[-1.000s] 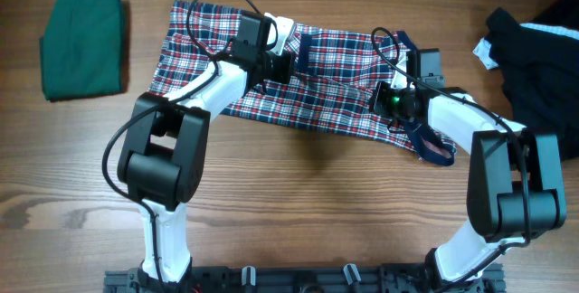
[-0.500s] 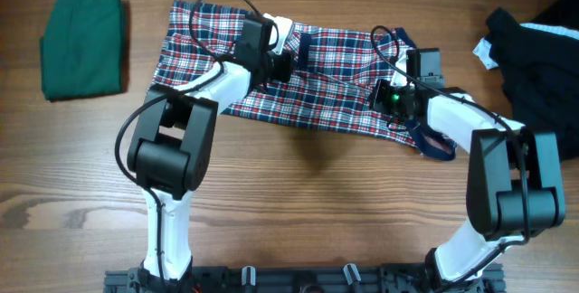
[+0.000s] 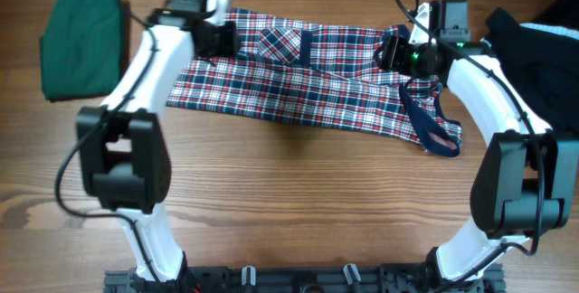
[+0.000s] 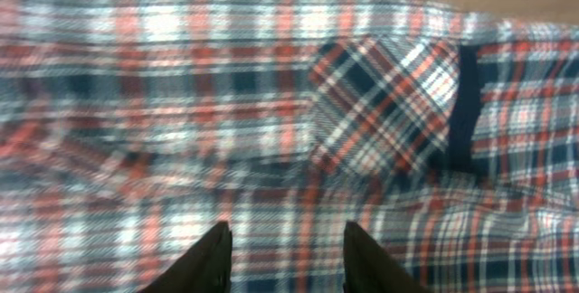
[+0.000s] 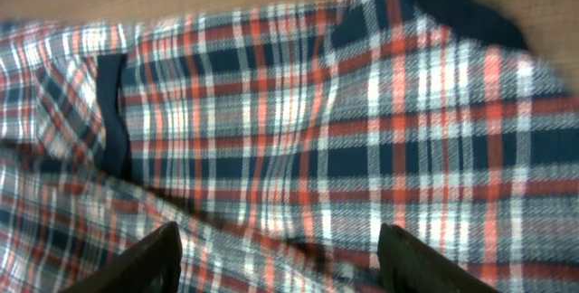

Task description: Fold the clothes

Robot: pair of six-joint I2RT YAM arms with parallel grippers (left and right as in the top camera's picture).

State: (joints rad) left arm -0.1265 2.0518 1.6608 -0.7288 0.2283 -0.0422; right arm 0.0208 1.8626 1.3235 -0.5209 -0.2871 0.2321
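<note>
Jaws of left gripper (image 4: 285, 236) stood apart with nothing pinched, hovering just over plaid near a pocket (image 4: 384, 103). Right gripper (image 5: 279, 237) gaped wider over cloth below the navy trim (image 5: 434, 8); it held nothing either.

Dress (image 3: 308, 85) lay spread crosswise on the far half of the table (image 3: 298, 203), flat but rumpled. Left gripper sat at its upper left edge, right gripper at its upper right. Navy strap (image 3: 434, 135) trailed off the lower right corner. Green garment (image 3: 81, 44) lay folded far left, well apart; black garment (image 3: 534, 58) was heaped far right.

Judged: dress light, limp, thin, not slippery, nothing to break. It would sag and drag unless both ends rose together. Best holds looked to be corners and trimmed edges, where thicker cloth gives bite.
</note>
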